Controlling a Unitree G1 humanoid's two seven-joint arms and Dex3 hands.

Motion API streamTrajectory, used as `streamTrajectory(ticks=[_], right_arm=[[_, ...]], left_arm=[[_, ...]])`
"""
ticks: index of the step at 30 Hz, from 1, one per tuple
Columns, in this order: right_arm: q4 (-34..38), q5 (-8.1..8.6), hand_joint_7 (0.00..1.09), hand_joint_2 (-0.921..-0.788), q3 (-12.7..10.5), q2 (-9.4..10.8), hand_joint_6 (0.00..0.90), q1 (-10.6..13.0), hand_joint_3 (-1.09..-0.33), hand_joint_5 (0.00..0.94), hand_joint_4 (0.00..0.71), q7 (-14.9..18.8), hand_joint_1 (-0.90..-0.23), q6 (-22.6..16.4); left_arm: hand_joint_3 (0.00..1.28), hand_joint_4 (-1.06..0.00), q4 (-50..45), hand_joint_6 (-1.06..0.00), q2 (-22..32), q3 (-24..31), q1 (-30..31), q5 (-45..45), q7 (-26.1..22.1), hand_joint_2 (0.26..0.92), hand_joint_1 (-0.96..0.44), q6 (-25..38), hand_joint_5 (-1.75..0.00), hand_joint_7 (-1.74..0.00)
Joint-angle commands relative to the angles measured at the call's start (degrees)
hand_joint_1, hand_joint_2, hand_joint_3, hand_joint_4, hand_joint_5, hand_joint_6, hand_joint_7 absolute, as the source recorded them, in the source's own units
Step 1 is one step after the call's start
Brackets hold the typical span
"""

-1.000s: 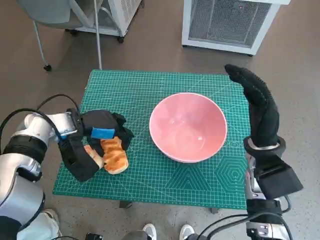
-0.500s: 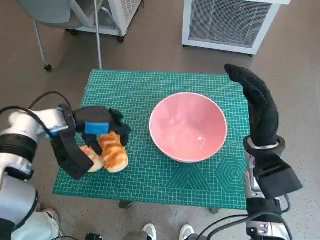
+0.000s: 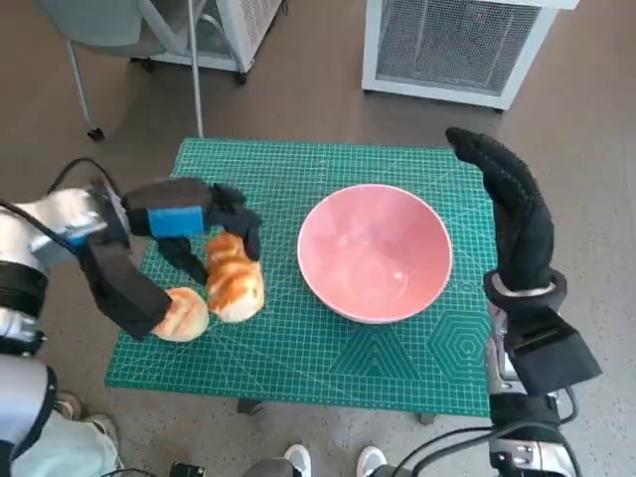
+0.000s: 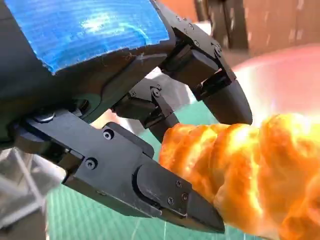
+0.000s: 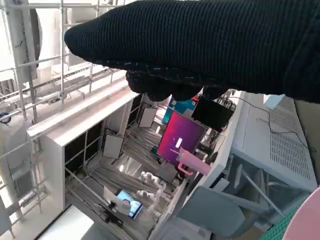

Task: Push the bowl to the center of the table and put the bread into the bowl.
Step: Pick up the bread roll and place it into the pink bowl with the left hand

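The pink bowl [image 3: 375, 250] stands on the green mat [image 3: 298, 179], slightly right of the middle. My left hand [image 3: 199, 224] pinches a golden twisted bread [image 3: 236, 280] by its upper end, to the left of the bowl. The left wrist view shows my left hand [image 4: 100, 75] with its black fingers [image 4: 165, 192] closed round that bread [image 4: 250, 170], and the bowl [image 4: 285, 75] blurred behind. A round bun [image 3: 182, 313] lies on the mat below that hand. My right hand [image 3: 512, 214] stands upright with straight fingers at the bowl's right rim, holding nothing; in its own view the glove [image 5: 200, 50] shows.
A chair [image 3: 109, 30] and a white cabinet [image 3: 238, 30] stand beyond the table's far left corner, and a white grilled unit [image 3: 457, 45] beyond its far right. A person's shoes [image 3: 298, 459] show at the near edge.
My left hand has moved up and towards the far side with the twisted bread in its fingers, uncovering the round bun on the mat. The bowl and right hand have stayed put.
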Motion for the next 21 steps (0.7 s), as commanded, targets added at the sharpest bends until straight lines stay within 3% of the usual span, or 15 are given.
streamTrajectory(ticks=[1,10,21], right_arm=[[0.26,0.27,0.64,-0.921,0.15,0.04,-0.001,0.67,-0.829,0.007,0.265,0.14,-0.681,0.54],[0.03,0.16,0.64,-0.921,0.04,-0.14,-0.001,0.82,-0.828,0.007,0.265,0.09,-0.683,0.70],[-0.02,0.16,0.64,-0.921,-0.07,-0.28,-0.001,0.98,-0.828,0.007,0.265,0.09,-0.684,0.71]], left_arm=[[0.05,-0.68,-1.66,-0.68,1.00,3.20,-1.00,-3.59,-2.60,0.920,0.00,-0.99,-1.08,-1.19],[0.07,-0.66,-3.47,-0.67,-0.74,7.37,-3.54,-7.38,-6.45,0.920,0.00,-0.57,-1.09,-1.22],[0.08,-0.65,-7.51,-0.65,-7.81,8.14,-9.39,-6.72,-9.85,0.920,0.00,4.65,-1.11,-1.23]])
